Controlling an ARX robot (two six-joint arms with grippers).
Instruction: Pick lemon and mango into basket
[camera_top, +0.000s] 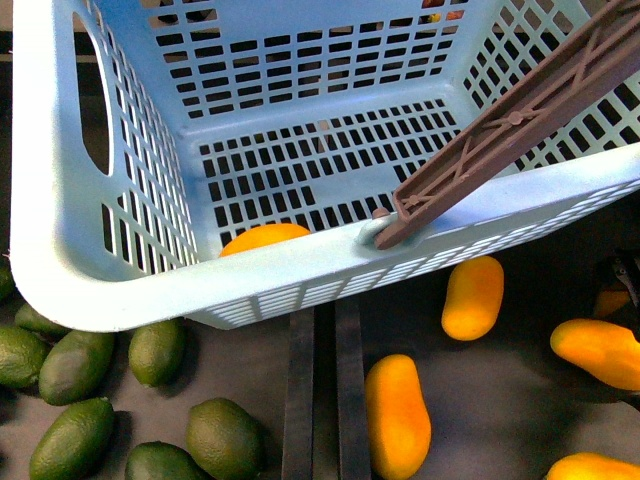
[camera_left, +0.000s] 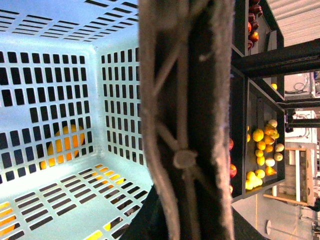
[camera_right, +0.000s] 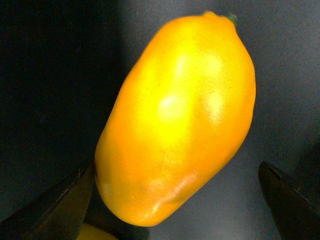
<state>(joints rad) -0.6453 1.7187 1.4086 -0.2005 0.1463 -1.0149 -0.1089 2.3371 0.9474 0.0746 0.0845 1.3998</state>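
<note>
Right gripper hangs open astride a mango on the dark surface: smooth, rounded, likely slippery and easily bruised; grip gently across its middle.

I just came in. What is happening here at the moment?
The right gripper is open, its fingers to either side of a yellow-orange mango on the dark table, not yet closed. The aqua basket fills the front view, its brown handle close before the left wrist camera. More mangoes and green fruits lie beside it.
</note>
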